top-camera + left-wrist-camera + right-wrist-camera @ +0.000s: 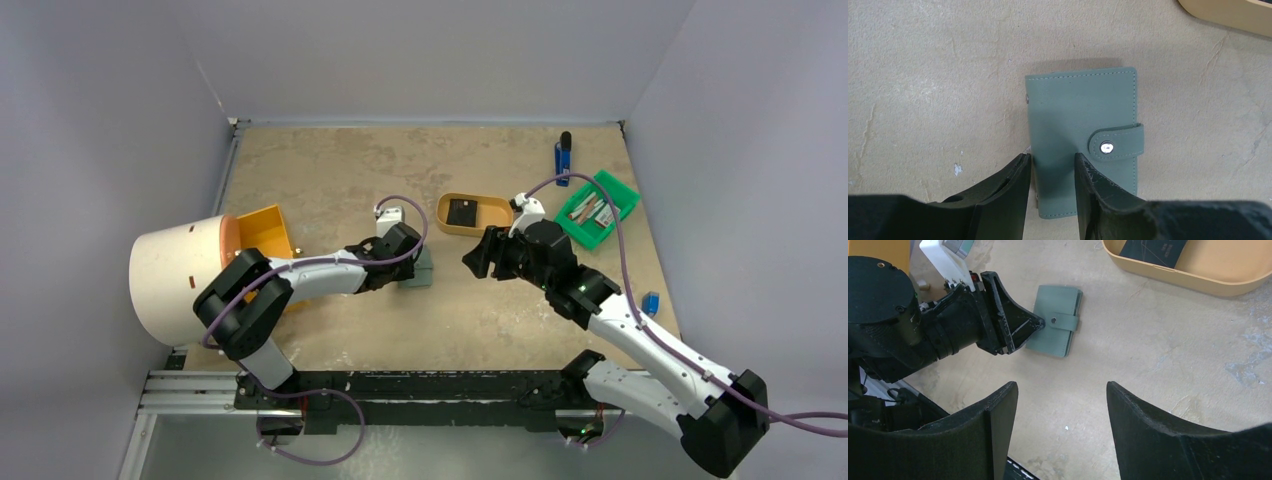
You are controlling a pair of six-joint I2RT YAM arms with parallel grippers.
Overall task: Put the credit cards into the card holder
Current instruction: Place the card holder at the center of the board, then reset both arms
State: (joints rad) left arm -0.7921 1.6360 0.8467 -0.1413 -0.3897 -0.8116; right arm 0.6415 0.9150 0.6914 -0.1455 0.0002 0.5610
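The card holder [1083, 115] lies flat and snapped shut on the table [923, 75]. We see the left gripper [1052, 159] stretched low over its near end, jaws narrowly apart, one finger at the holder's side edge. The right gripper [1062, 390] hovers near, jaws wide apart.

The card holder [1083, 110] looks like soft matt faux leather, fine-grained with stitched edges, and its snap stud [1106, 147] is shiny metal. The tabletop [938, 75] is rough and mottled, kinda like cracked plaster. The left gripper [1052, 159] is matt black plastic, scuffed along one finger edge. The tan tray [1193, 282] looks like smooth matt plastic.
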